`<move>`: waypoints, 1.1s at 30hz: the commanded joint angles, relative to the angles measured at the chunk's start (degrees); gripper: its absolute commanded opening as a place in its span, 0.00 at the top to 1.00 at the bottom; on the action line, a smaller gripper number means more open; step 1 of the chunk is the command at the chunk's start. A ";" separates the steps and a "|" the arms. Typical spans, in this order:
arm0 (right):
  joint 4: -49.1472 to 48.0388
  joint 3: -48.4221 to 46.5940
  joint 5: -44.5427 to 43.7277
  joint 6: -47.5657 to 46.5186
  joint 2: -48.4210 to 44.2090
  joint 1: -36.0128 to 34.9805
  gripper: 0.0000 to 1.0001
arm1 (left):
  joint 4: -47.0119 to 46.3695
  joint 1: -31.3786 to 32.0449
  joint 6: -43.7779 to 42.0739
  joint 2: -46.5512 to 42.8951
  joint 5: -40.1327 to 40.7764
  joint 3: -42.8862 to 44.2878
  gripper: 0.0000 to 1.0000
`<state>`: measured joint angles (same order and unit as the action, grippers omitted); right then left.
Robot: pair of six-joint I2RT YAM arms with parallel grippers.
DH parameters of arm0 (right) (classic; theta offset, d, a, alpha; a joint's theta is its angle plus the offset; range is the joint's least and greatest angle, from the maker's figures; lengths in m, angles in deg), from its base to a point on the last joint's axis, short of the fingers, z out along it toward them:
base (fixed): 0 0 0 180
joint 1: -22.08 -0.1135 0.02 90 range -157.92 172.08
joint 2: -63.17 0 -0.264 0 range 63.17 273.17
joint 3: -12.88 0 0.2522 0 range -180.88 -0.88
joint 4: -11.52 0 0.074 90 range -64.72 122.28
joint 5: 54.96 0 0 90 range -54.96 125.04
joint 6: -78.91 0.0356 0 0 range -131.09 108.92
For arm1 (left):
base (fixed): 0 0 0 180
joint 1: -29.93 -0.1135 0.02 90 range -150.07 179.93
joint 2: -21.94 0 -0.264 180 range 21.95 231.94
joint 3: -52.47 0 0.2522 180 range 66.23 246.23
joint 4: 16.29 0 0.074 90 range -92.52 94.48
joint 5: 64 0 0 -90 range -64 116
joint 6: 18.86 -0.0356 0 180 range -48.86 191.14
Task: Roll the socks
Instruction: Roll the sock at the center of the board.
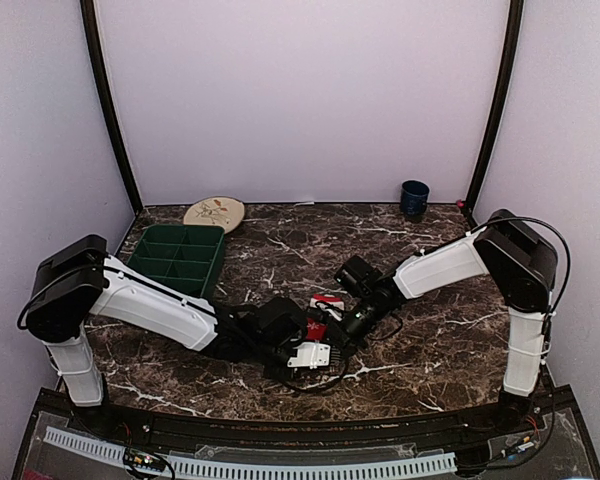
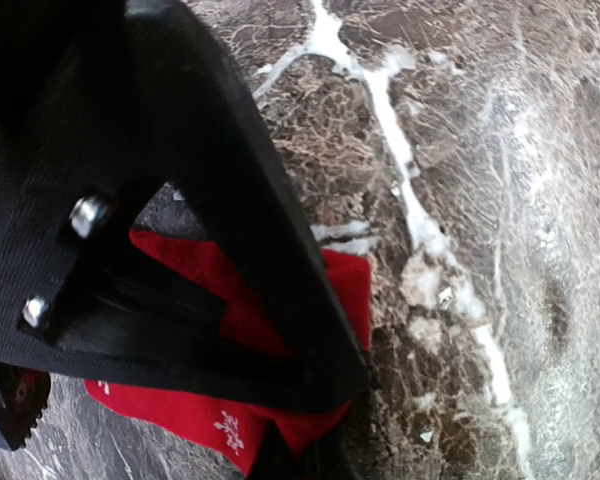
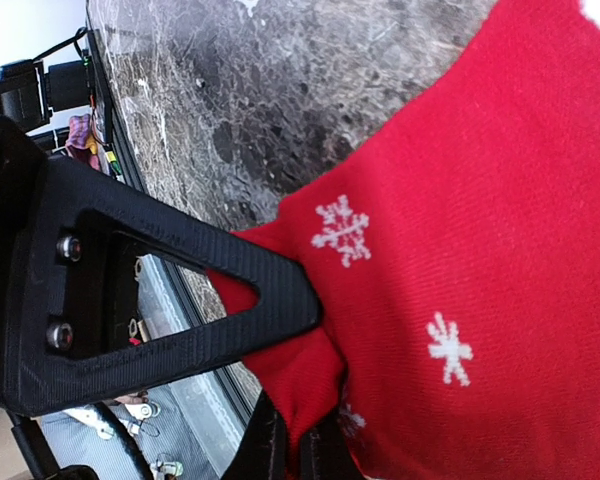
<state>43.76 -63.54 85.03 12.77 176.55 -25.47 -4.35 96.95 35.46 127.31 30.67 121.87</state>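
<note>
The red sock (image 3: 480, 250) with white snowflakes lies on the marble table between both arms. In the top view only a small part of the red sock (image 1: 326, 304) shows between the two wrists. My right gripper (image 3: 310, 385) is shut, pinching a fold at the sock's edge. My left gripper (image 2: 315, 425) is shut on another part of the red sock (image 2: 180, 410), its black fingers (image 2: 280, 270) lying over the fabric. In the top view the left gripper (image 1: 308, 338) and right gripper (image 1: 334, 328) meet at the table's middle. The black sock is not visible in any view.
A green compartment tray (image 1: 178, 258) sits at the back left, with a round plate (image 1: 214, 213) behind it. A dark blue cup (image 1: 414, 198) stands at the back right. The table's near edge (image 3: 170, 300) runs close behind my right gripper.
</note>
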 commanded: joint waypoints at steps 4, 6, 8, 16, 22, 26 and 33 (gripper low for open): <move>0.52 1.30 -0.45 -0.78 -2.39 1.13 0.84 | 8.33 -0.24 0.93 -0.03 -6.64 2.48 1.00; 0.02 2.12 -0.75 -0.42 -3.50 1.62 0.77 | 11.16 -0.82 1.69 0.26 -8.84 3.47 1.00; -0.68 3.15 -0.81 0.07 -4.68 2.02 0.71 | 13.38 -1.71 2.51 0.33 -11.38 4.33 1.00; -1.25 6.40 -2.47 0.53 -9.14 3.23 0.60 | 24.37 -5.21 3.68 3.78 -20.06 11.14 1.00; -1.18 10.48 -9.65 0.14 -13.97 3.69 0.59 | 30.88 -7.70 4.11 7.56 -26.43 17.75 1.00; -3.18 15.02 -14.72 1.34 -17.78 3.69 0.58 | 33.01 -8.75 4.63 9.48 -29.35 20.57 1.00; -4.17 19.63 -27.18 -0.20 -27.02 3.70 0.58 | 37.39 -10.63 5.55 12.89 -34.13 25.02 1.00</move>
<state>41.64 -45.57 66.89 13.60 154.37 -22.19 26.84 87.34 40.09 138.26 1.03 144.10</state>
